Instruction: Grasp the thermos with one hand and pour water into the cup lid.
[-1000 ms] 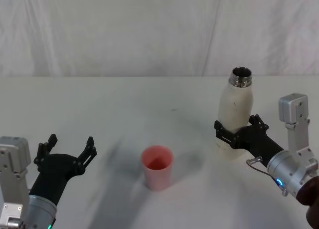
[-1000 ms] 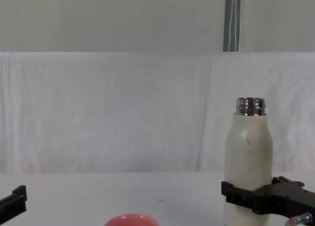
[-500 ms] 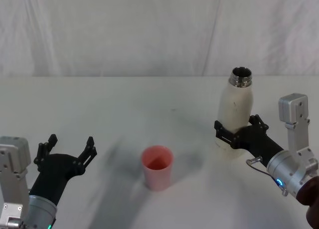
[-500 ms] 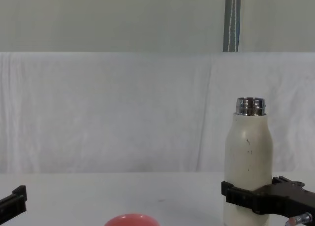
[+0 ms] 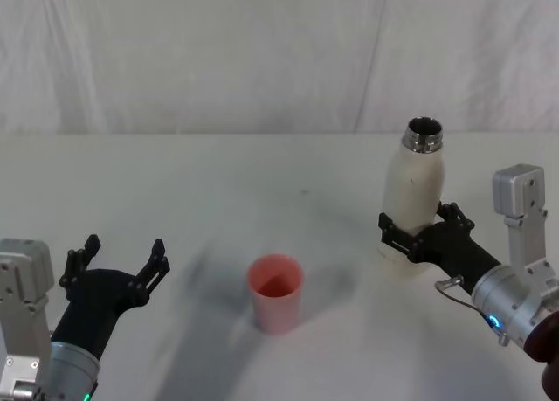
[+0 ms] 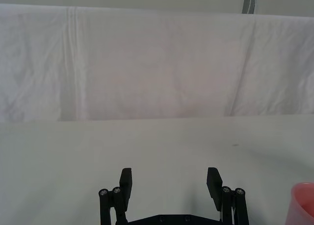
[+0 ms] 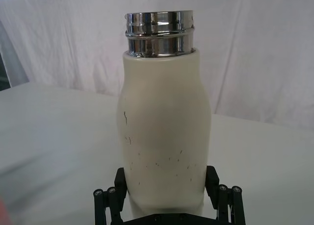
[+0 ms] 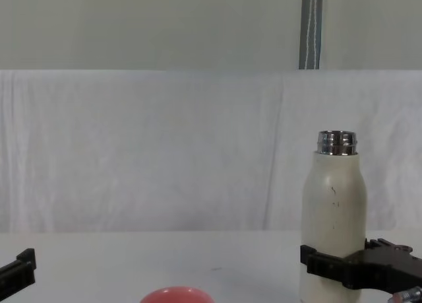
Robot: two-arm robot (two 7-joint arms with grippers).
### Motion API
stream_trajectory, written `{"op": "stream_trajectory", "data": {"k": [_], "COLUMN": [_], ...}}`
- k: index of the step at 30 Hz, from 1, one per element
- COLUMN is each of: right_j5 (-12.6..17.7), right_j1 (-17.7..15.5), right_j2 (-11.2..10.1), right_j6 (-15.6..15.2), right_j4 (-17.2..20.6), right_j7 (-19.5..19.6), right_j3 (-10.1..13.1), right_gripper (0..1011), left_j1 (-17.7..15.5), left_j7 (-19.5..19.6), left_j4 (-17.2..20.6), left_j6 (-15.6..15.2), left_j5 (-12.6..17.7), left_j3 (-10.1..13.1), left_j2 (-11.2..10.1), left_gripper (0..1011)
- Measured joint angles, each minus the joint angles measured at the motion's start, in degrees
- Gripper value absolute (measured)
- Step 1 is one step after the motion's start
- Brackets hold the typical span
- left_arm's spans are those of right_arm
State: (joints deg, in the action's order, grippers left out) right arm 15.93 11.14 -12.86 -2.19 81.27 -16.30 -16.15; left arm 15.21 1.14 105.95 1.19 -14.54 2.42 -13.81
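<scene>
The cream-white thermos (image 5: 415, 191) stands upright on the white table at the right, its steel neck open. My right gripper (image 5: 417, 219) is open around its lower body, a black finger on each side; in the right wrist view the thermos (image 7: 164, 127) sits between the fingers of the right gripper (image 7: 166, 178). The pink cup lid (image 5: 276, 293) stands mouth up near the table's middle front, left of the thermos. In the chest view the thermos (image 8: 333, 210) rises at the right and the cup lid's rim (image 8: 175, 294) shows at the bottom edge. My left gripper (image 5: 124, 251) hovers open at the front left, holding nothing.
A white cloth hangs as a backdrop behind the table. A grey pole (image 8: 310, 27) stands behind the backdrop. Bare tabletop lies between the cup lid and the thermos.
The right gripper and the thermos have shifted very slightly to the right. The left arm and the cup lid have not moved.
</scene>
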Motion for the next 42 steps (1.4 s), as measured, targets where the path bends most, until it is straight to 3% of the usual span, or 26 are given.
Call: {"op": "stream_trajectory", "data": {"k": [42], "right_j5": [4.1], "right_j1": [-5.0], "right_j2": [-3.6], "right_j6": [-3.2], "right_j4": [4.2], "right_j7": [-0.5], "right_j3": [1.5], "right_gripper": [1001], "left_j1": [0.0], "left_j7": [0.0], "left_j4": [0.0], "left_j6": [0.0], "left_j5": [0.0], "left_j3": [0.0], "left_j2": [0.0], "left_gripper": [1001]}}
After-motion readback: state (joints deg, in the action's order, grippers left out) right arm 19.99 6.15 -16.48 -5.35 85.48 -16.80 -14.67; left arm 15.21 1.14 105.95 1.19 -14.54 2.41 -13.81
